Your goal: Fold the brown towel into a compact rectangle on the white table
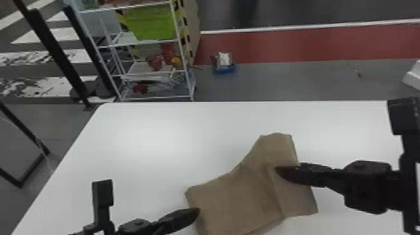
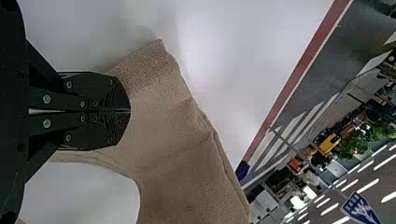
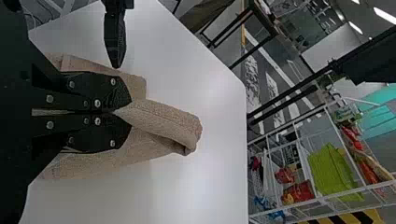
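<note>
A brown cloth towel (image 1: 239, 197) lies aslant on a smooth white counter (image 1: 150, 137), its far end, likely next to fold inward, just beyond the black two-fingered right hand (image 3: 129, 112) pinching it. The matching left hand (image 2: 130, 111), fingers together, meets the left edge; whether it grips cloth is unclear.
</note>
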### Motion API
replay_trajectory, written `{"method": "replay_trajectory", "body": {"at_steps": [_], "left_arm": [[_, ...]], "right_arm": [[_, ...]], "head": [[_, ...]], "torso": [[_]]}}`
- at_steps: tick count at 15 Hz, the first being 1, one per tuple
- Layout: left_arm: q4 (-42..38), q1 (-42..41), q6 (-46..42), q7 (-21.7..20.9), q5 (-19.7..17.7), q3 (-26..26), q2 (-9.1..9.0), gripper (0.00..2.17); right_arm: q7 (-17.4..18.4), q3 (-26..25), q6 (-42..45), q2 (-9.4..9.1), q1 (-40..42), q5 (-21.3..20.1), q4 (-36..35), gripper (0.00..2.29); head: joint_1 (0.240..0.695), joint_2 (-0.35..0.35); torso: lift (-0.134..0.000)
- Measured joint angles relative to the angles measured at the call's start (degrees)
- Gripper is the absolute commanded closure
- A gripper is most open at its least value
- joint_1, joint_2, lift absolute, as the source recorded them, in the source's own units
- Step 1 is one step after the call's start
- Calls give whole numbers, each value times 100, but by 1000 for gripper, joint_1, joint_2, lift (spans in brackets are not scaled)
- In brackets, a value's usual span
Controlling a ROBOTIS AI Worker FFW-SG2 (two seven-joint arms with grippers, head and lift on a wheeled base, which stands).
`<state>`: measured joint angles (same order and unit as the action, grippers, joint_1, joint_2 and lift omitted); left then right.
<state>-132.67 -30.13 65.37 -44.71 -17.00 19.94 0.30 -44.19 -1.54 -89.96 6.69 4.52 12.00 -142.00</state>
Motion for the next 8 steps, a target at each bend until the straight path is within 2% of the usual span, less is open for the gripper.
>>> {"method": "replay_trajectory", "body": {"at_steps": [8], "left_arm": [[307,-24,-68,-6,92,-83,-4,1912]], "right_arm": [[31,287,0,-38,20,9,-27,1652]], "head": [[695,224]], "torso": [[-124]]}}
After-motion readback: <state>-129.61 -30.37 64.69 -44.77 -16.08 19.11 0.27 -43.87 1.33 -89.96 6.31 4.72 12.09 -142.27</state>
